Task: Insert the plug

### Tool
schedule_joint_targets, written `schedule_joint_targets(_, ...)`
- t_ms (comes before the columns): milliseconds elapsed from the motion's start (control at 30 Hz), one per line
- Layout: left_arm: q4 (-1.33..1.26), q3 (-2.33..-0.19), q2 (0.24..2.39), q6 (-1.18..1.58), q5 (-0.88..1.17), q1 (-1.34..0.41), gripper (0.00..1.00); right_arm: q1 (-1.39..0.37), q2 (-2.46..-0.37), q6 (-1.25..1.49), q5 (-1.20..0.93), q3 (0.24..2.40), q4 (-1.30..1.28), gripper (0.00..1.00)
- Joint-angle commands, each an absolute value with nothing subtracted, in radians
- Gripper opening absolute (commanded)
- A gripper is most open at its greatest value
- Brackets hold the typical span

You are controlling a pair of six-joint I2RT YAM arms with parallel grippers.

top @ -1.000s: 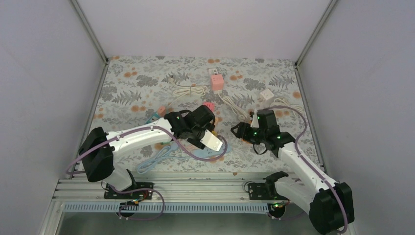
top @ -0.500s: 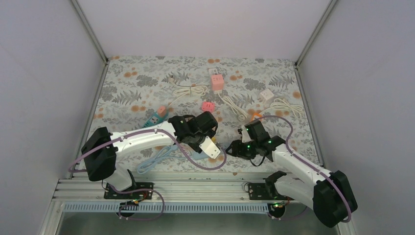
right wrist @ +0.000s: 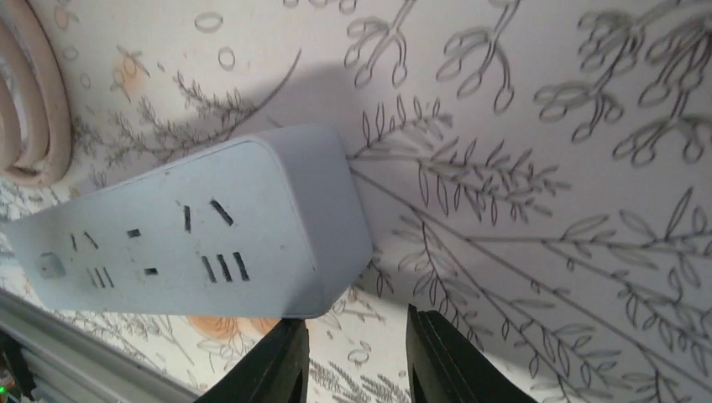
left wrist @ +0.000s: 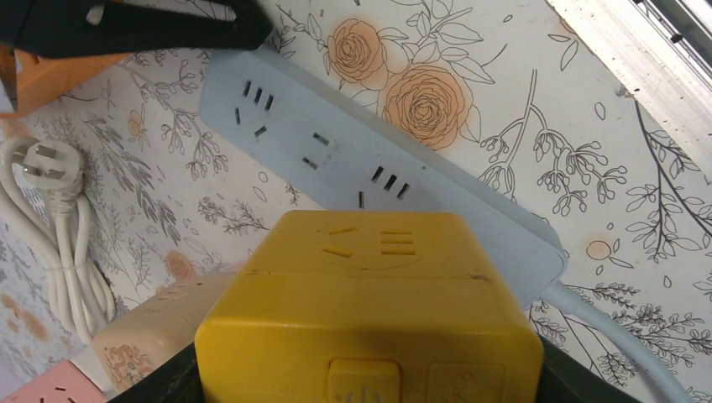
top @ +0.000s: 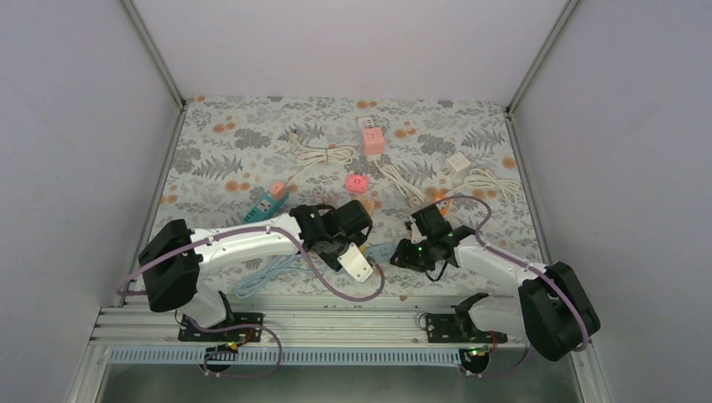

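Observation:
My left gripper [top: 351, 245] is shut on a yellow cube adapter [left wrist: 369, 311] that has socket slots and a power button. It holds the adapter just above a light blue power strip [left wrist: 336, 159], which lies flat on the floral mat [top: 218, 159] with its sockets facing up. The strip also shows in the top view [top: 379, 250] and in the right wrist view [right wrist: 193, 235]. My right gripper [right wrist: 357, 365] is open and empty, low over the mat at the strip's free end. One of its fingers [right wrist: 273, 369] sits just below the strip's corner.
A beige power strip [left wrist: 151, 336] and a white plug with coiled cable [left wrist: 50, 176] lie beside the adapter. Further back are a pink cube socket [top: 357, 183], a pink-white strip [top: 369, 137], a white cube [top: 457, 163] and a teal strip [top: 267, 201]. The metal rail [top: 336, 319] runs along the near edge.
My right gripper has swung down and toward the near edge, to the blue strip's end. My left gripper has moved a little toward the near edge with the yellow adapter.

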State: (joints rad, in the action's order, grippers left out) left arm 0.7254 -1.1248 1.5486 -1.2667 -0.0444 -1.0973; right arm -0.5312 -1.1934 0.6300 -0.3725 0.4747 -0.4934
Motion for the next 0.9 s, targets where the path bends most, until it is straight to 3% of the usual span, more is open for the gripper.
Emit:
schedule_joint_targets(0, 0.734, -1.149, 1.539, -1.273, -0.046, -1.107, 0.29, -0.541, -1.229, 0.657, -0.297, 0.516, -0.422, 0.33)
schedule_joint_targets(333, 0.929, -1.407, 1.671, -1.127, -0.055, -1.108, 0.27, -0.539, -1.332, 0.649, -0.208, 0.597, -0.363, 0.29)
schedule_joint_targets(500, 0.854, -1.334, 1.654, -1.197, -0.04, -1.079, 0.27, -0.531, -1.323, 0.646, -0.223, 0.604, -0.364, 0.33)
schedule_joint_targets(667, 0.766, -1.228, 1.617, -1.238, -0.044, -1.06, 0.26, -0.514, -1.24, 0.649, -0.261, 0.6, -0.377, 0.45)
schedule_joint_targets(867, 0.712, -1.173, 1.528, -1.235, 0.066, -1.027, 0.25, -0.503, -1.025, 0.604, -0.318, 0.547, -0.311, 0.71)
